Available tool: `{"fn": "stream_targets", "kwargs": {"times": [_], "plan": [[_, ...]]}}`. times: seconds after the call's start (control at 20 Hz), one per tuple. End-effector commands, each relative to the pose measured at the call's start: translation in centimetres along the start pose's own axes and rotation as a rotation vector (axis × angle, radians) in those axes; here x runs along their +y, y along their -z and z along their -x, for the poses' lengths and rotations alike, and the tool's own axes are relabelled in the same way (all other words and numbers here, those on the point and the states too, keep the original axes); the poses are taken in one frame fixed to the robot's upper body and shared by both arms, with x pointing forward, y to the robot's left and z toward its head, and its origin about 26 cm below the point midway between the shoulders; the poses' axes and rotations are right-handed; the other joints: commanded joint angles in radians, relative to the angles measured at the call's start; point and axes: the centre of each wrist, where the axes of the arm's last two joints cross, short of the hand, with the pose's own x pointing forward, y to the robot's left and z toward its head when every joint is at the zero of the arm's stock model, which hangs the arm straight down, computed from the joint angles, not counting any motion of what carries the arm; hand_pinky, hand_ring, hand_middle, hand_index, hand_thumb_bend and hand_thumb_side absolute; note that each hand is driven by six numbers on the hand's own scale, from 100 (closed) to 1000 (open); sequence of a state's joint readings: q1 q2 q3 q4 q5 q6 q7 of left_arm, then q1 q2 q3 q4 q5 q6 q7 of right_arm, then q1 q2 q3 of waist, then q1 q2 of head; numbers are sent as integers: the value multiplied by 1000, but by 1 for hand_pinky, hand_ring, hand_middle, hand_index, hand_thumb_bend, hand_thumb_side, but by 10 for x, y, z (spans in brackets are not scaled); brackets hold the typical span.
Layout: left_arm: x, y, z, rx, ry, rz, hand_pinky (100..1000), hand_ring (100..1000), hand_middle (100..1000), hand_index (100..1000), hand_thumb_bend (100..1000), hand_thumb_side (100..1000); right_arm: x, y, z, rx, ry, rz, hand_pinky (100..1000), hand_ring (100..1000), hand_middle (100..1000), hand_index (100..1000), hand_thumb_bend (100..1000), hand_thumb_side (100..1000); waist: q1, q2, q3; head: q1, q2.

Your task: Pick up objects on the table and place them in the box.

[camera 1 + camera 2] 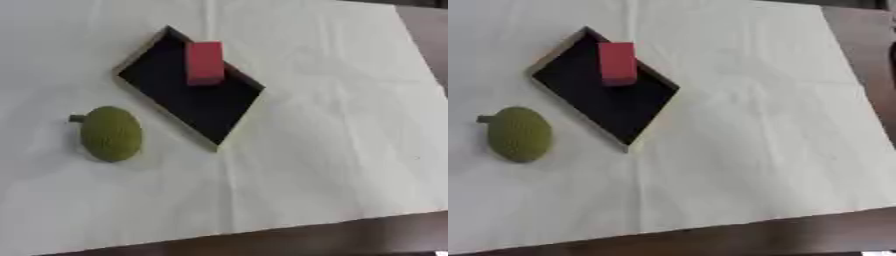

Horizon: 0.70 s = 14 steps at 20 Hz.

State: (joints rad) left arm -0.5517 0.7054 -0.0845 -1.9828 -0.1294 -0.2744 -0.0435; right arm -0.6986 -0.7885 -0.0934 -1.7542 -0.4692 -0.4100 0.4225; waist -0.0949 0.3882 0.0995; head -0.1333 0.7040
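Note:
A shallow box with a black inside and pale rim lies turned like a diamond on the white cloth, left of the middle. A red block rests inside it, leaning against the upper right wall. To the box's lower left, on the cloth, lies a green bumpy oval fruit with a short stem at its upper left. Neither of my hands shows in either view.
The white cloth covers most of the table. Dark brown table wood shows along the near edge and at the far right.

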Motion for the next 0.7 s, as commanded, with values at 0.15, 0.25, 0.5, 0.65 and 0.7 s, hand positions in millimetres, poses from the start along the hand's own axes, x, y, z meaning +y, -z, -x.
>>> {"fn": "stream_targets", "kwargs": {"times": [0.15, 0.25, 0.5, 0.65, 0.7], "plan": [[16, 8, -9, 28, 364, 459, 773, 803, 741, 851, 100, 359, -17, -8, -31, -23, -87, 49, 994, 1000, 696, 790, 100, 344, 8, -13, -10, 11, 6], [17, 8, -10, 33, 431, 581, 776, 805, 746, 858, 100, 363, -17, -14, -35, -16, -100, 74, 994, 1000, 692, 784, 100, 334, 9, -10, -13, 14, 4], [18, 5, -10, 43, 488, 775, 785, 818, 748, 880, 100, 422, -15, -24, -42, -1, -123, 131, 995, 1000, 683, 777, 100, 327, 14, -3, -18, 32, -3], [19, 3, -10, 57, 491, 826, 789, 825, 754, 883, 111, 474, -13, -26, -45, -3, -134, 144, 996, 1000, 682, 774, 100, 344, 17, 1, -19, 39, -14], [19, 3, -10, 62, 490, 837, 792, 828, 757, 885, 116, 474, -12, -27, -46, -2, -136, 147, 997, 1000, 681, 774, 100, 351, 19, 2, -20, 42, -19]]}}
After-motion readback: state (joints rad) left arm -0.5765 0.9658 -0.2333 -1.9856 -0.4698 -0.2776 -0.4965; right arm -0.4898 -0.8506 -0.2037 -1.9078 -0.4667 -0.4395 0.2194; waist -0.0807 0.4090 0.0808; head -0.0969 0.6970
